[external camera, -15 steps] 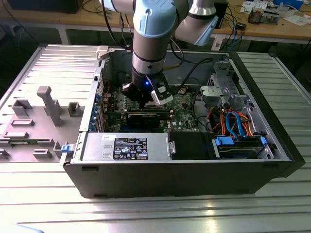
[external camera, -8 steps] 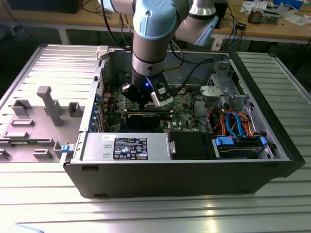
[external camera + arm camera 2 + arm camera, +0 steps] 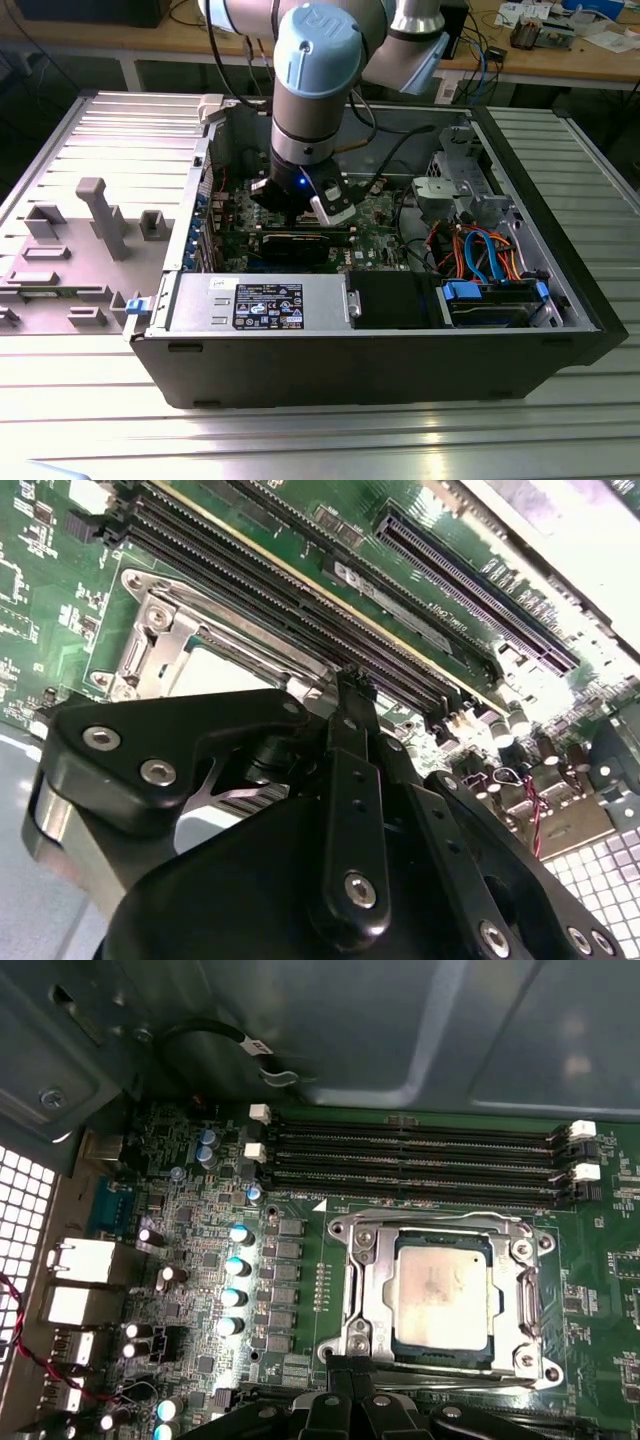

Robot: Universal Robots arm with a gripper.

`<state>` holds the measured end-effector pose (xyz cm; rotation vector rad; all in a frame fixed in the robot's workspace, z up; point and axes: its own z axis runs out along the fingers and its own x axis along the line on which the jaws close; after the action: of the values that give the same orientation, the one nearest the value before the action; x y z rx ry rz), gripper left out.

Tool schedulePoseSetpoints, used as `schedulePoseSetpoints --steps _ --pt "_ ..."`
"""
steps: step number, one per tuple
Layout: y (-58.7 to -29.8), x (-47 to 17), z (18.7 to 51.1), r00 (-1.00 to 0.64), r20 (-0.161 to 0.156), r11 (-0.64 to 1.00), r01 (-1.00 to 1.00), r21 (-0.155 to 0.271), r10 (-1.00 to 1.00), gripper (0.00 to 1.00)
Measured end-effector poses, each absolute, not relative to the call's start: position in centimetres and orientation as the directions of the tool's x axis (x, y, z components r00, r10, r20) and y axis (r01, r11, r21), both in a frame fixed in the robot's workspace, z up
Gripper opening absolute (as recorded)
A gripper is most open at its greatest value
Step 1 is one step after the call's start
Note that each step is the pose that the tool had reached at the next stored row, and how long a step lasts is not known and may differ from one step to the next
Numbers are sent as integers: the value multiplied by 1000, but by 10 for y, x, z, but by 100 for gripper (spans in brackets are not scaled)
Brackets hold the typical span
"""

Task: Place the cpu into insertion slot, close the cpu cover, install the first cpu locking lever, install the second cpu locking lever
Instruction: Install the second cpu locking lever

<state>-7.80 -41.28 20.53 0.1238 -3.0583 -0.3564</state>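
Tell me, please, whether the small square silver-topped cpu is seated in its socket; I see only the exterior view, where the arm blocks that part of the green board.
Observer: Yes. In the first wrist view the flat square cpu with its dull silver top lies in the silver-rimmed insertion slot.
Operator: Thank you. Is the thin silver cover frame down?
Observer: The cpu cover lies flat around the cpu, whose top shows through its square cutout.
Operator: And where is the gripper?
Observer: The gripper is by the slot's rim, right beside a bank of long black memory slots.
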Motion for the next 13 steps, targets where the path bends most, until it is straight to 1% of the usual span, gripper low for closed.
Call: schedulePoseSetpoints --steps 4,13 --pt "-412 -79 202 -995 49 965 -77 250 -92 11" --pt "-412 -79 202 -995 49 965 -77 251 -92 11"
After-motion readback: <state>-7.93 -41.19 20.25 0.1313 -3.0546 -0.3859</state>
